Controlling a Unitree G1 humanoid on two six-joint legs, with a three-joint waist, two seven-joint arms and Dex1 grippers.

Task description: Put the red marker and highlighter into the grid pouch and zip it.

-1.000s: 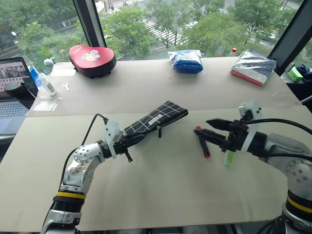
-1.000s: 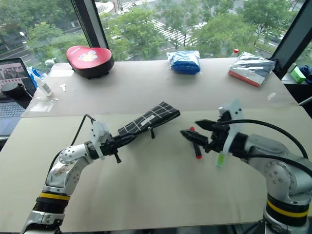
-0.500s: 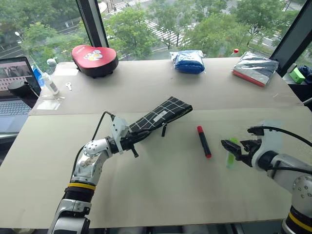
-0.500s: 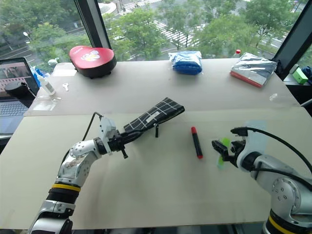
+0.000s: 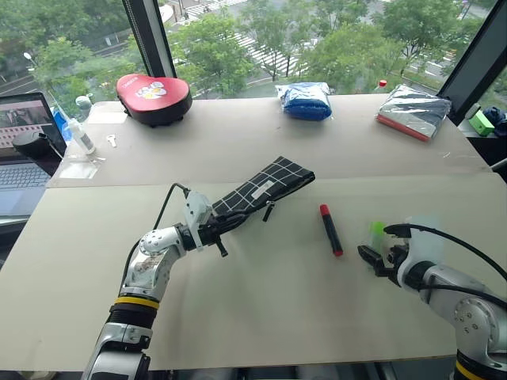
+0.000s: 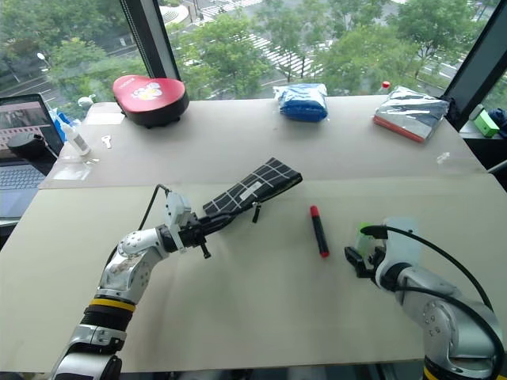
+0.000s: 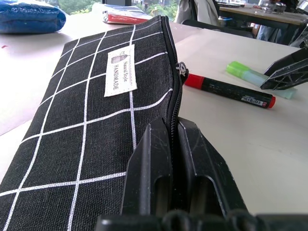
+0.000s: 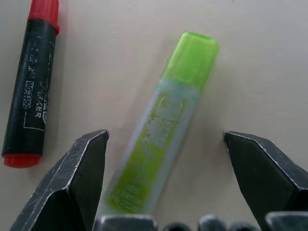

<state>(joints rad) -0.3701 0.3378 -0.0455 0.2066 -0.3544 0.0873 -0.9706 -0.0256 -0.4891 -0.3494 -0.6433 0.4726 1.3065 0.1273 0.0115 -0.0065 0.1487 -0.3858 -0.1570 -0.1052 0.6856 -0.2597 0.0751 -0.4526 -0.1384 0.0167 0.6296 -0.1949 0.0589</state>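
Observation:
The grid pouch (image 5: pixel 261 190) lies slantwise on the table, black with white lines and a white label (image 7: pixel 120 70). My left gripper (image 5: pixel 218 229) is shut on the pouch's near end, its fingers (image 7: pixel 149 159) pinching the zipper edge. The zipper pull strap (image 5: pixel 268 210) hangs off the pouch's side. To the pouch's right lies the red marker (image 5: pixel 330 229), black with red ends. Further right, the light-green highlighter (image 8: pixel 163 125) lies flat. My right gripper (image 5: pixel 372 257) stands open and tilted down over it, one finger on each side, without touching it.
At the back of the table are a red heart-shaped case (image 5: pixel 153 96), a blue packet (image 5: pixel 306 99) and a silver packet (image 5: pixel 412 111). A laptop (image 5: pixel 20 142) and a small bottle (image 5: pixel 75 134) stand at the far left. Windows lie beyond.
My right gripper has sunk from above the marker, swung right and tipped down over the highlighter, still open. The left gripper has kept its hold on the pouch and barely moved.

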